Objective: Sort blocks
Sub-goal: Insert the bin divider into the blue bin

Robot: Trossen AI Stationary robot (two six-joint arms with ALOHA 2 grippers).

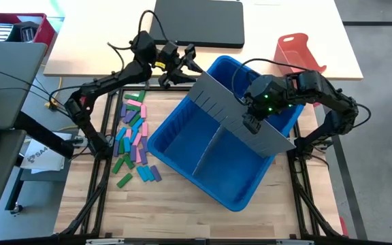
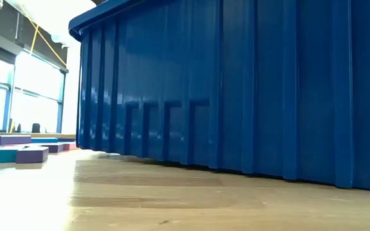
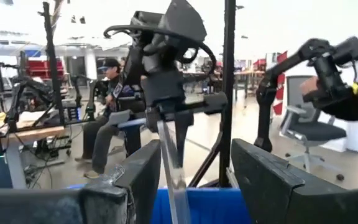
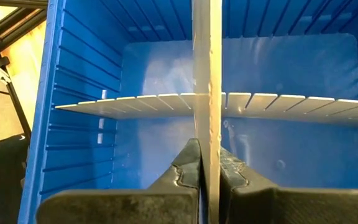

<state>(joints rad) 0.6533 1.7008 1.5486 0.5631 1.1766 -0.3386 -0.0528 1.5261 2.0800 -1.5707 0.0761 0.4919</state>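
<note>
The blocks [image 1: 135, 133], green, pink, purple and blue, lie in a loose pile on the wooden table left of the blue bin [image 1: 182, 146]; some also show in the low view [image 2: 18, 153]. A grey slotted divider sheet [image 1: 230, 109] slants over the bin's far right part. My right gripper [image 1: 249, 122] is shut on it. My left gripper [image 1: 190, 67] is open at the sheet's far left end, one finger [image 3: 138, 180] on either side of the sheet's thin edge [image 3: 171, 168]. A second divider [image 4: 135, 102] stands crosswise inside the bin. My right gripper pinches the grey sheet's upper long edge [image 4: 207, 149] between its two fingers, a little right of the sheet's middle. The fingers come from above, slanting down into the bin. The sheet stands on edge and tilted, and reaches down toward the bin's floor; its lower edge is in view.
An orange-red tray [image 1: 298, 51] and a black flat case [image 1: 199, 20] lie on the far table. A red box [image 1: 12, 27] sits at the far left. The bin's wall [image 2: 236, 83] fills the low view. A seated person [image 3: 107, 118] shows in the room behind.
</note>
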